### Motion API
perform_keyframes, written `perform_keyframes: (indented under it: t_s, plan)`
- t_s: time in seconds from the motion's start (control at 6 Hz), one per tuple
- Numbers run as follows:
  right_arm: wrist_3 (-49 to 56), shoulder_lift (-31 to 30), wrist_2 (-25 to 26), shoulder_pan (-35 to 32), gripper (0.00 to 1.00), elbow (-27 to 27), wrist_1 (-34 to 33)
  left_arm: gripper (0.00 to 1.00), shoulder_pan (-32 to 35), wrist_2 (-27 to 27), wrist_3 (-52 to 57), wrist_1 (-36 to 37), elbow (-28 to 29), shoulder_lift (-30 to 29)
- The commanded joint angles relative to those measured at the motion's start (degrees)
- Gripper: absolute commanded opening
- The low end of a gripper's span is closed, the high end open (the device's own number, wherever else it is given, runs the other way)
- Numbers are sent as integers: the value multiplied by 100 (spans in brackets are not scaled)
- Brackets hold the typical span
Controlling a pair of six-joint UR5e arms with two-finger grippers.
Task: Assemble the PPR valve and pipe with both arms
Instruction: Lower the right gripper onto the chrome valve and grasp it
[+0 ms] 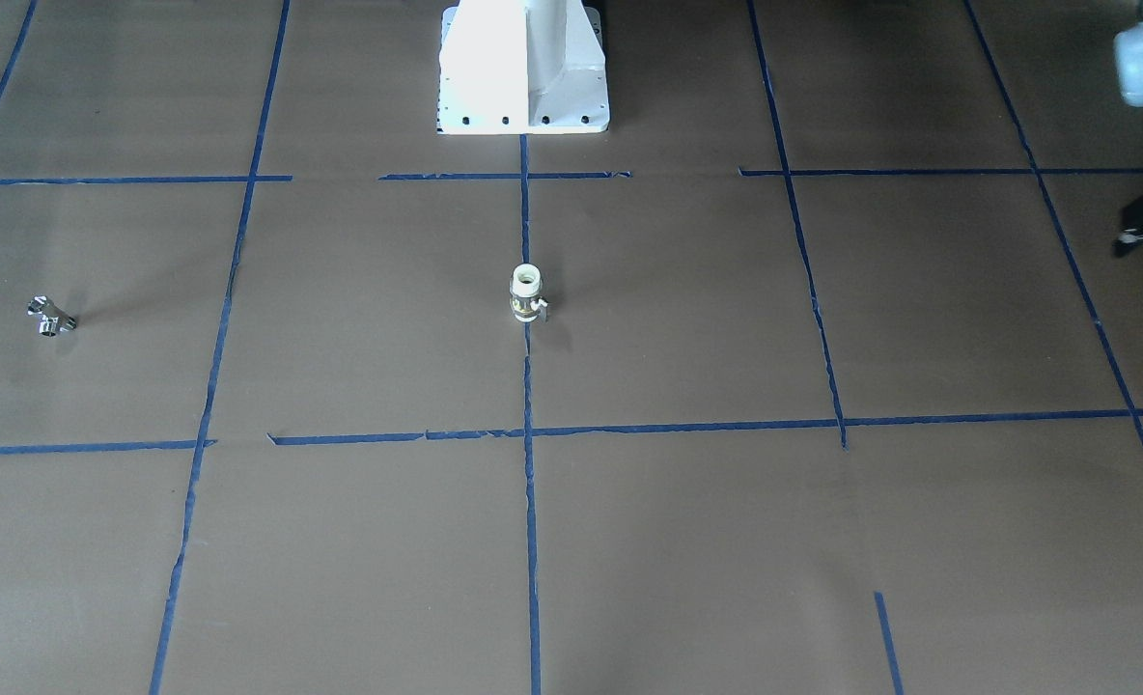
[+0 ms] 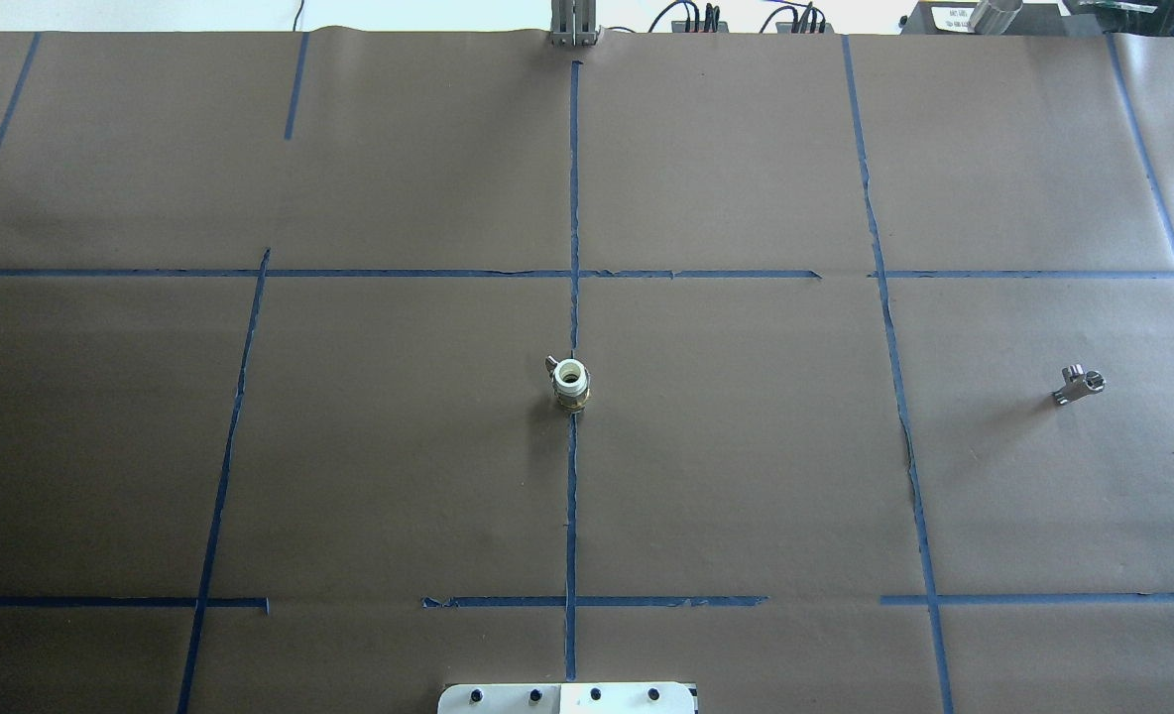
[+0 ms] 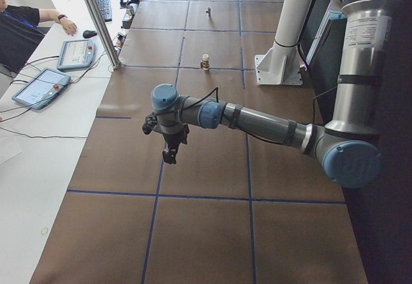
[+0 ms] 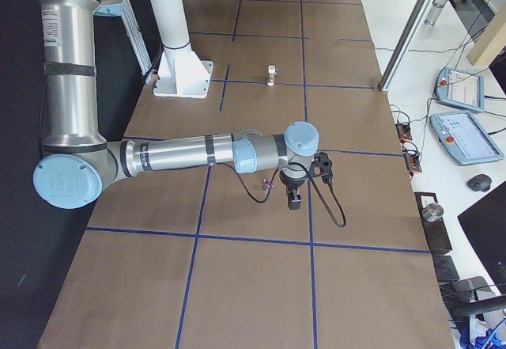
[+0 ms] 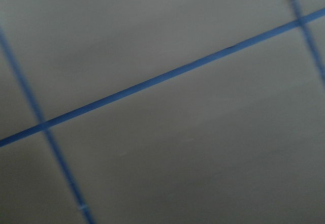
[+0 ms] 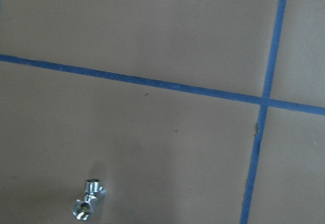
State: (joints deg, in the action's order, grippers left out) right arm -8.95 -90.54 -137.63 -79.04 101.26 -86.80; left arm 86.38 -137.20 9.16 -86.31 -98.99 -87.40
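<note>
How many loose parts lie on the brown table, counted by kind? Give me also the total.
valve: 1
pipe: 1
Total: 2

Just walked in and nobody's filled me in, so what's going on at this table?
Neither part has been picked up. The PPR valve stands upright on the centre tape line of the table, and the pipe lies alone on the robot's right side. The right gripper hangs above the paper near the pipe. The left gripper hangs over bare paper on the other side. Whether either is open can't be told.
</note>
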Motion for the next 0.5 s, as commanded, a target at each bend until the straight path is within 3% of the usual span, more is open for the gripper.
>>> perform_keyframes:
  t_s: [0.0, 0.17, 0.33]
  plan:
    - [-1610, -69, 234, 877, 100, 639, 319, 100, 292, -308, -157, -576, 99, 461]
    - [-2445, -278, 776, 1482, 100, 606, 1123, 100, 292, -316, -247, -588, 21, 496]
    - [-2950, -385, 1007, 1871, 100, 597, 1592, 100, 292, -316, -265, -589, -6, 496]
